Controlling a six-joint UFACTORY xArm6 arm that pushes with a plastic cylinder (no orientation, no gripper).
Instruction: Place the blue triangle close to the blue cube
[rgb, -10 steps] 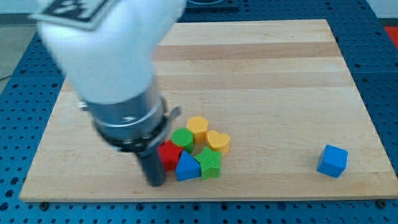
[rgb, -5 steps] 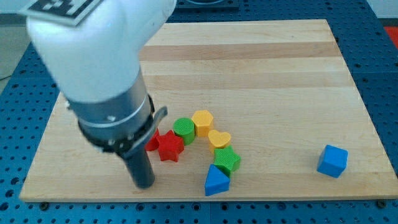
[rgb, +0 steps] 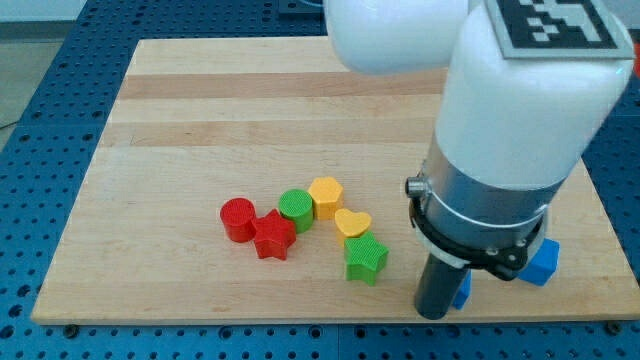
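You are looking at my arm standing over the view's lower right part of the wooden surface (rgb: 200, 120). The arm is ending in a straight dark rod rather than a pincer, so there is nothing wide, narrow or holding to report. My tip (rgb: 433, 312) is resting near the surface's bottom edge.

Just to the view's right of the rod, and touching it as far as you can see, a sliver of blue is showing. It is sitting where the blue triangle (rgb: 462, 290) would be, but most of it is hiding behind the rod and its shape cannot be made out. The blue cube (rgb: 542, 263) is lying a little further to the view's right and slightly higher, partly covered by the arm's metal collar. The two blue pieces are lying near each other; whether they are touching is hidden by the arm.

To the view's left of my tip, the other blocks are lying in a loose arc:
- The green star (rgb: 366, 259) is sitting nearest the tip.
- The yellow heart (rgb: 351, 223) is sitting just above it.
- Then come the yellow hexagon (rgb: 326, 197) and the green cylinder (rgb: 296, 209).
- The red star (rgb: 274, 236) and the red cylinder (rgb: 238, 219) are sitting furthest left.
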